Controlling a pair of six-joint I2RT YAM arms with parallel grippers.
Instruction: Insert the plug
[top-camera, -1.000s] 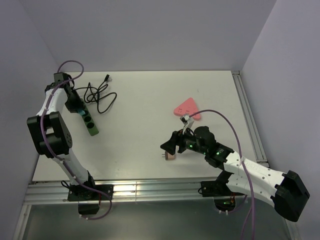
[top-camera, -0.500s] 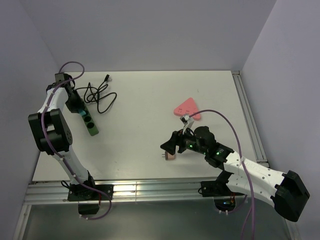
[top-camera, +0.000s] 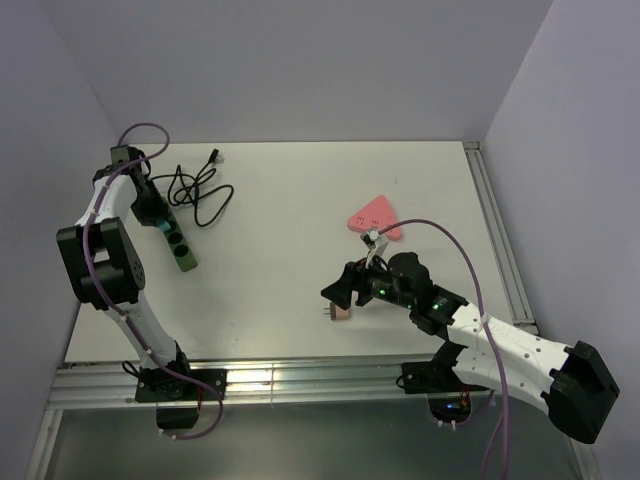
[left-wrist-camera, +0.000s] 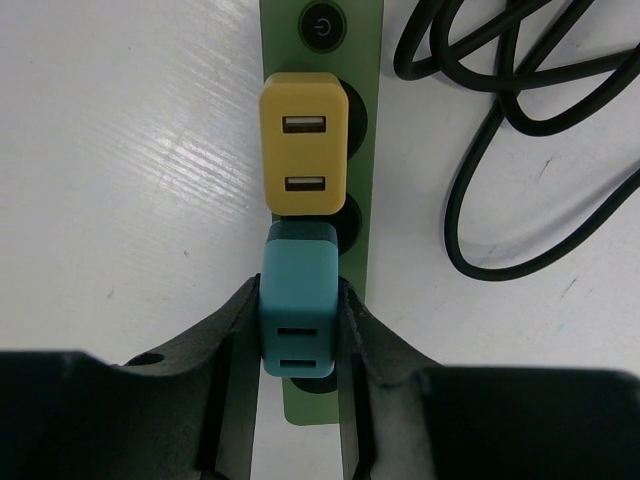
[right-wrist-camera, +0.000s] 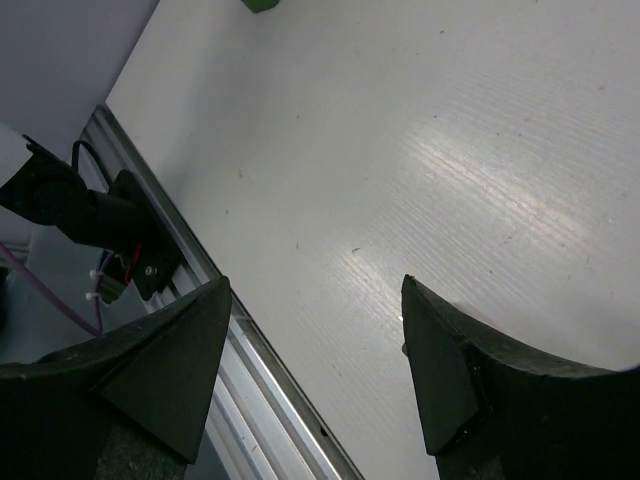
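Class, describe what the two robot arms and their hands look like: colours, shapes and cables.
Both the left arm and right arm have white links joined by bulky black joints. A purple cable loops along each. Small green lights glow on the right arm. The left hand and right hand each have two black, tapering fingers.

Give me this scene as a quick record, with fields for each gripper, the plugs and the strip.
Left gripper: shut on teal plug, over the green power strip
Right gripper: open, holding nothing
Yellow charger: on the strip, next to teal plug
Small pink plug: lying on table near right gripper
Black cable: coiled beside strip
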